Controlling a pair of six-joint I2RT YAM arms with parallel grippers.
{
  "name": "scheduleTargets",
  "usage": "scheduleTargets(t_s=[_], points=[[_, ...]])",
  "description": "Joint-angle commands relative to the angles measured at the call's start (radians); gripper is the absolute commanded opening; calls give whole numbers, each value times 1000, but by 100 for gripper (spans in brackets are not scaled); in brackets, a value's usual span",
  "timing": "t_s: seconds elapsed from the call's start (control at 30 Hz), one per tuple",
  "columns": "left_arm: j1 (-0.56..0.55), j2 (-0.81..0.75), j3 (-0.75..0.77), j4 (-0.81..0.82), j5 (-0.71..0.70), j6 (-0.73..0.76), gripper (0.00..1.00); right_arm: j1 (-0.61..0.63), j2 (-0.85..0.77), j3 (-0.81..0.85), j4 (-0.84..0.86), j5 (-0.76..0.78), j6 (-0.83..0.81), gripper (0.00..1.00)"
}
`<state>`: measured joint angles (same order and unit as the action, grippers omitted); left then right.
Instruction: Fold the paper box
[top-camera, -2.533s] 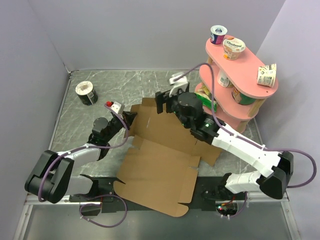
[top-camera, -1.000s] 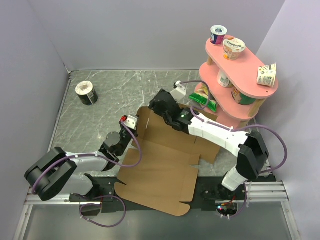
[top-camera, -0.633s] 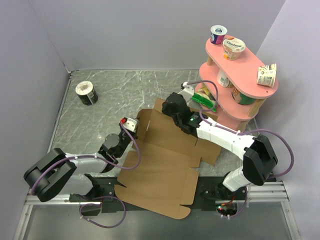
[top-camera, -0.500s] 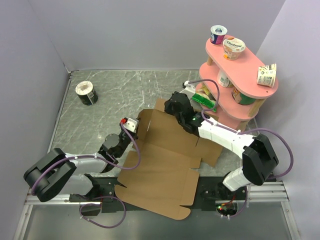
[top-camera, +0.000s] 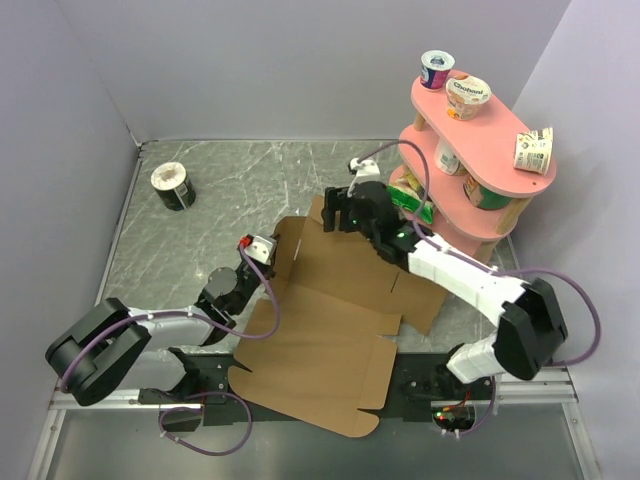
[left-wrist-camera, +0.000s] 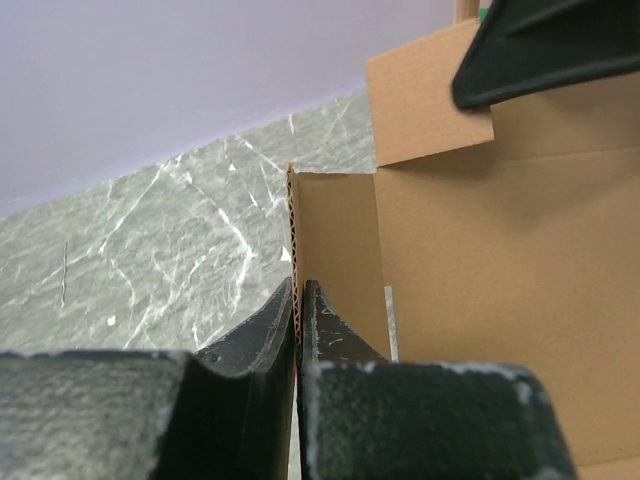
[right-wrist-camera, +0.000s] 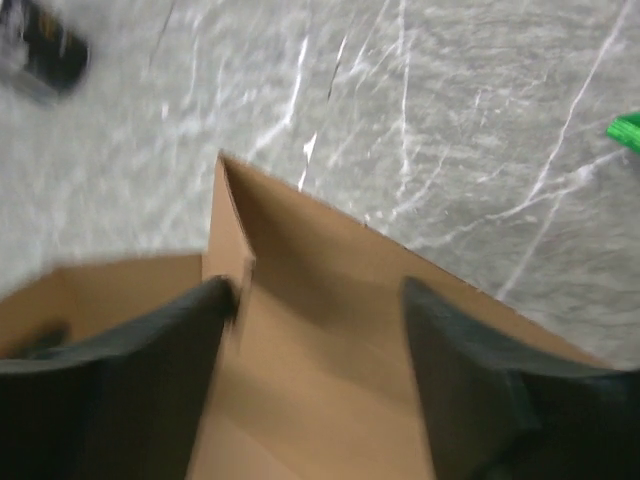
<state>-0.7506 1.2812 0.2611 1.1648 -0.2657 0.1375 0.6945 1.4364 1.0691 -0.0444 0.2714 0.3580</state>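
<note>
1. Top external: shows the paper box (top-camera: 320, 345) opened out on the marble table (top-camera: 200, 200), mostly flat, with its long axis running from the arm bases toward the far wall; finds the left gripper (top-camera: 258, 278) at the sheet's left edge, where a side flap stands raised; places the right gripper (top-camera: 338, 208) over the far flap, just in front of the pink shelf (top-camera: 490, 125); makes the right arm the nearer one to that far flap, with the left occupied at the side

2. Left wrist: catches the fingers (left-wrist-camera: 250, 340) pinched tight on the corrugated edge of the side flap, which rises upright straight ahead of the tips; shows the rest of the sheet spreading away to the right, toward a dark part of the other gripper at the top corner

3. Right wrist: blurred, but shows the fingers (right-wrist-camera: 150, 380) spread wide and holding nothing; puts the far flap below and between them, its corner toward the left finger and its free edge slanting across the gap rather than along it; suggests, as a reading only, that lifting this flap depends on bringing the open jaws down squarely onto that edge
</note>
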Motion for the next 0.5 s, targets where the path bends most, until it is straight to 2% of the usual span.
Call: scheduleTargets(t_s=[0.0,0.07,0.23,0.33,0.47], points=[[0,-42,12,78,42,19,11,-85,-128,123,-135,-264,-255,90],[0,-42,12,75,55,17,11,-107,-131,190,-175,-371,-312,96],[0,-34,18,67,60,20,11,-176,-16,423,-392,-654,-349,98],[0,-36,17,70,59,24,11,-179,65,533,-487,-731,-349,99],[0,-33,15,70,62,25,11,-174,165,635,-564,-742,-301,99]])
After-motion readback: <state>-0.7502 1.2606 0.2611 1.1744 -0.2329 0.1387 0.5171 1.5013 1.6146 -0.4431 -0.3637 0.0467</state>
